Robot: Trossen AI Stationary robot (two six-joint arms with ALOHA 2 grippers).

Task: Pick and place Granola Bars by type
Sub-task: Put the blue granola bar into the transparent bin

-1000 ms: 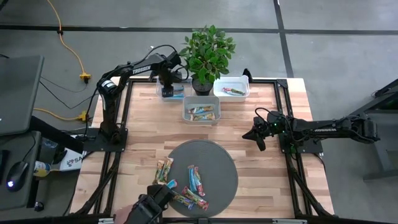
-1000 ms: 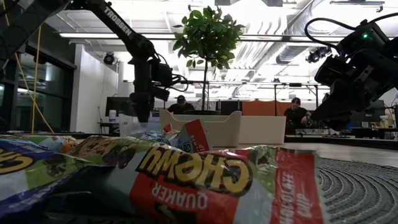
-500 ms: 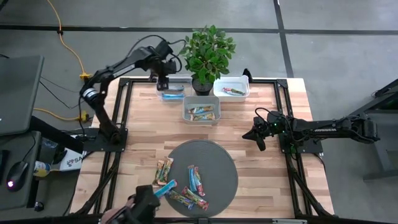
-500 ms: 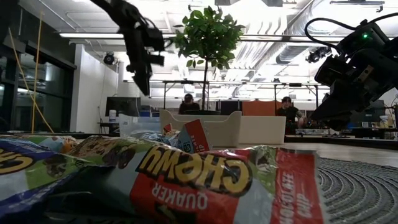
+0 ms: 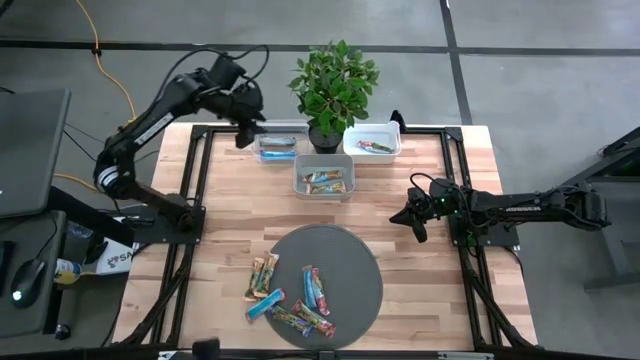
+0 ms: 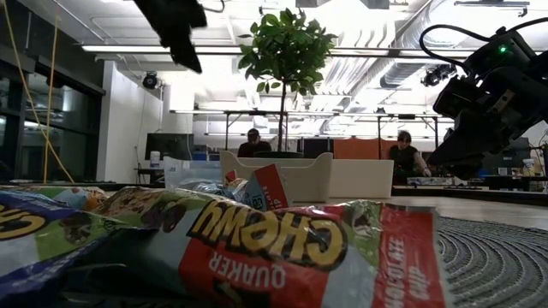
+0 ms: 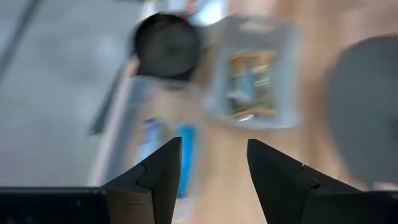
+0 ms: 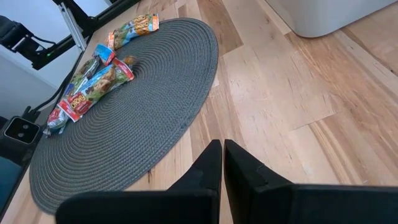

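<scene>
Several granola bars (image 5: 290, 298) lie flat on and beside the near-left rim of a round grey mat (image 5: 345, 255); in the right wrist view the bars (image 8: 93, 78) show at its far side, and in the low view a red and green bar (image 6: 282, 244) fills the foreground. Blue bars lie in the far-left clear bin (image 5: 277, 148), yellow-brown ones in the middle bin (image 5: 324, 178), a red one in the right bin (image 5: 372, 142). My left gripper (image 5: 245, 128) hangs open, high above the far-left corner beside the blue bin (image 7: 180, 158). My right gripper (image 5: 412, 218) is shut, low over the table right of the mat.
A potted plant (image 5: 333, 85) stands at the far edge between the bins. The black frame rails (image 5: 195, 200) run along the table's sides. Bare wood lies between the mat and the bins. People sit in the room behind the table (image 6: 253, 141).
My left gripper has risen from the blue bin nearly straight up, and now hangs high beside it. A person's gloved hand at the near edge by the bars has drawn back out of view. The right arm has kept still.
</scene>
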